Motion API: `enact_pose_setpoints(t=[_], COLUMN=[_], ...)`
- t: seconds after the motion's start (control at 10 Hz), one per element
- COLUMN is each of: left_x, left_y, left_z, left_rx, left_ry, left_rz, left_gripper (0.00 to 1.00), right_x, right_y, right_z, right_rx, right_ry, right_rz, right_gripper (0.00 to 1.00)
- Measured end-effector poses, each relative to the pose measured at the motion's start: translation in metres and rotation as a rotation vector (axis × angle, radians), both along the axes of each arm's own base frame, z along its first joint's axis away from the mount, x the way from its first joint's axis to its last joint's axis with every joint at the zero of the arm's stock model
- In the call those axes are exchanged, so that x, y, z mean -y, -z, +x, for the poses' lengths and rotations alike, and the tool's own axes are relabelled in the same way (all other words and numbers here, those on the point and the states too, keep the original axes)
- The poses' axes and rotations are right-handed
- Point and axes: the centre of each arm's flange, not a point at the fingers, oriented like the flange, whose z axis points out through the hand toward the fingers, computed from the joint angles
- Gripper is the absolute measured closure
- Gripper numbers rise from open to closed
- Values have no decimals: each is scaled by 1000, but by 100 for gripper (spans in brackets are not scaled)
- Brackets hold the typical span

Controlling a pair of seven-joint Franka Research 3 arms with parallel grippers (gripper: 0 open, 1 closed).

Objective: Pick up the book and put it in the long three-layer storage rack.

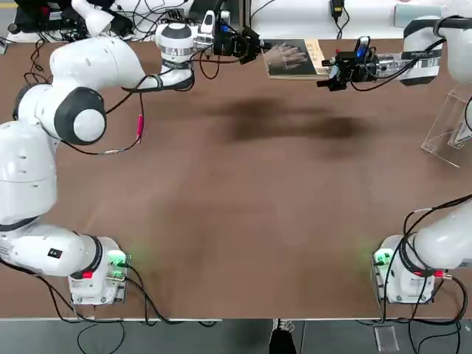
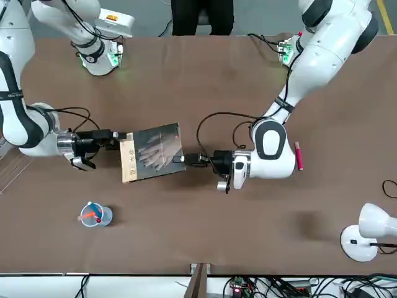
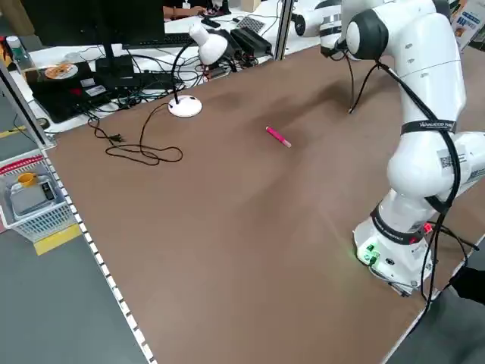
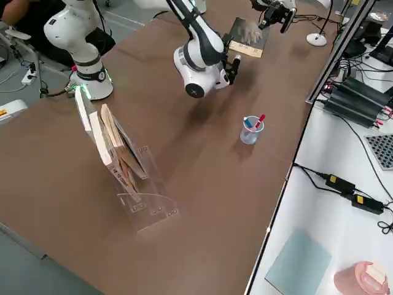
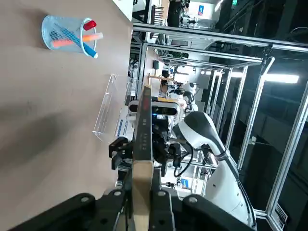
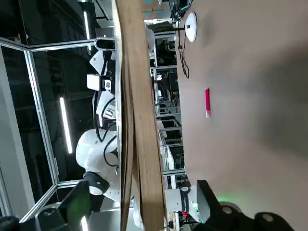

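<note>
Between the arms, book clenched by left gripper, right gripper spread around it.

Brown table with pen cup, rack, marker

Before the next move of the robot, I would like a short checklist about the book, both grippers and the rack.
- Left gripper shut on book: ok
- Right gripper closed on book: not ok, its fingers stand open around the pale edge
- Book at the rack: not ok, still to be carried there
- Rack upright on table: ok
- Gap in rack wide enough for book: cannot tell
</note>
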Motion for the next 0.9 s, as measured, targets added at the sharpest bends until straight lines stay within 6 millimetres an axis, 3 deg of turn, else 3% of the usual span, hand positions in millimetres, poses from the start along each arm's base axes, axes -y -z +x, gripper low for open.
enact_pose_setpoints(t=[0.9], left_x=[0], left_y=[-1], left_z=[1], left_rx=[2], left_ry=[-1], left_rz=[-1], left_gripper=[99], right_x=[-18], right_y=[-11], right_z=[5], right_rx=[-62], right_ry=[5], right_rz=[33], right_gripper=[7])
